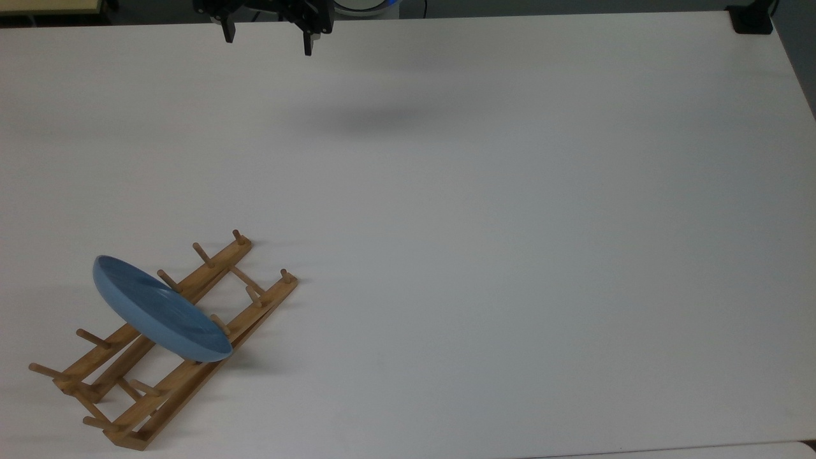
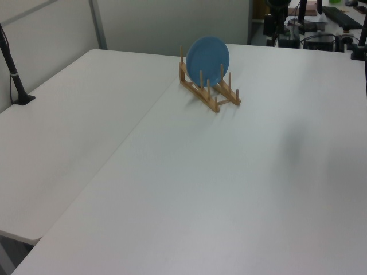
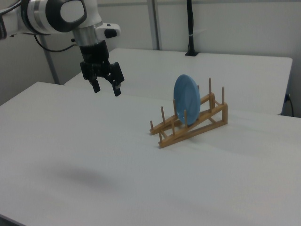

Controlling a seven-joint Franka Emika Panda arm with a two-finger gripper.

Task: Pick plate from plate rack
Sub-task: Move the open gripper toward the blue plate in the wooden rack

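A light-blue plate (image 1: 160,311) (image 2: 207,54) (image 3: 186,100) stands on edge between the pegs of a light-brown wooden plate rack (image 1: 255,299) (image 2: 211,94) (image 3: 197,123) at the top view's lower left. My gripper (image 1: 266,39) (image 3: 106,88) hangs high above the table at the top view's upper edge, far from the rack. Its two black fingers are spread apart and hold nothing. In the right view it is left of the plate and higher than it.
The white table (image 1: 484,217) spreads wide to the top view's right of the rack. A black post base (image 1: 751,19) sits at the table's far right corner in the top view. A black pole (image 2: 12,71) stands at the left view's left edge.
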